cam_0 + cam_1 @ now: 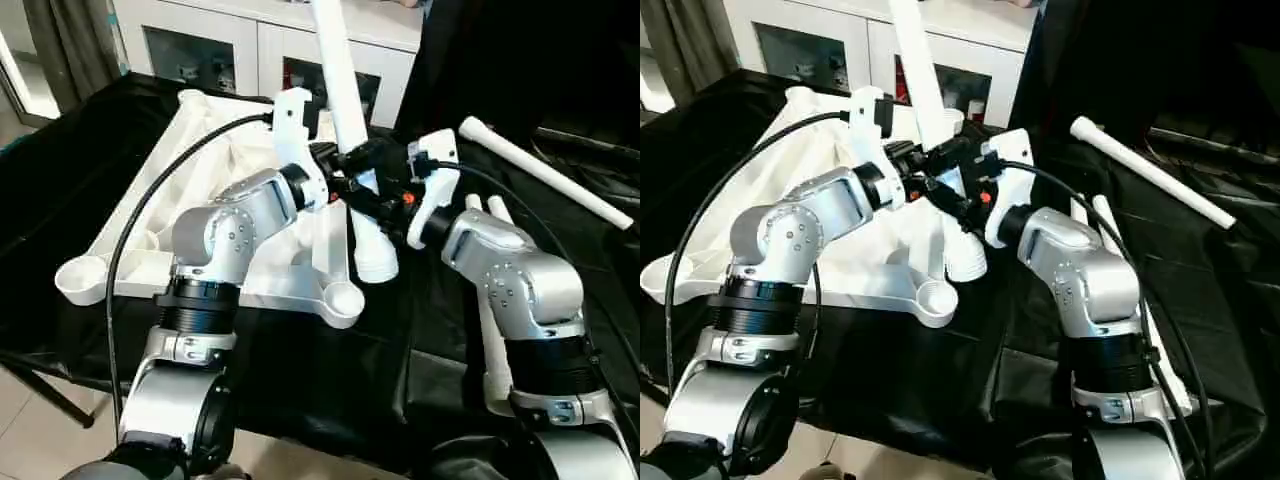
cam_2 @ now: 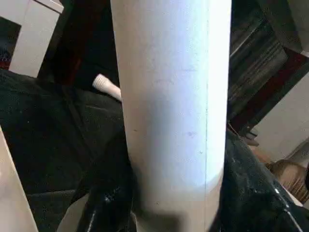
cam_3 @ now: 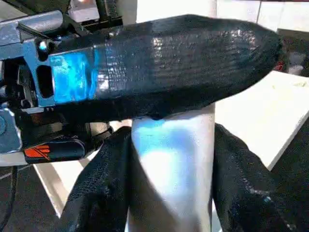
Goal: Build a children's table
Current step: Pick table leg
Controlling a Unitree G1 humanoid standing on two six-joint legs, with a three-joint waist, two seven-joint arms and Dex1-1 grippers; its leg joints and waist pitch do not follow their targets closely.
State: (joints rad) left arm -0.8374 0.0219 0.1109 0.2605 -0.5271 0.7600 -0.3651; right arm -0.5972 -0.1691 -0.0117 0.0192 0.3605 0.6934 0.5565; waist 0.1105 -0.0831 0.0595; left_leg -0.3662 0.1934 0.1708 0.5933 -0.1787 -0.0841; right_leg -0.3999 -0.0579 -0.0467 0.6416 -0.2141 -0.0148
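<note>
1. Tabletop [image 1: 190, 200] is lying upside down on the black-draped desk [image 1: 330, 370], toward its left side, with its round corner sockets facing up; one socket [image 1: 345, 297] is sitting near the desk's front edge.
2. A white leg [image 1: 342, 110] is standing nearly upright just beside the tabletop's right rim, leaning slightly, its thick end [image 1: 376, 262] down near that front socket and its upper part running out of the top of the head views.
3. The left pincer [image 1: 345, 180] is gripping this leg; in the left wrist view its black fingers [image 2: 106, 203] are pressing against both sides of the white shaft.
4. The right pincer [image 1: 385, 195] is gripping the same leg from the opposite side; in the right wrist view its fingers [image 3: 101, 188] are flanking the shaft, while one finger of the left pincer is crossing in front of it.
5. Both pincers are meeting at about the same height on the leg, close together.
6. A second leg [image 1: 545, 172] is lying on the desk toward the far right corner, well apart from the tabletop.
7. A third leg [image 1: 492, 330] is lying beside the right forearm, partly hidden by it.
8. A white cabinet [image 1: 200, 40] is standing behind the desk's far edge.
</note>
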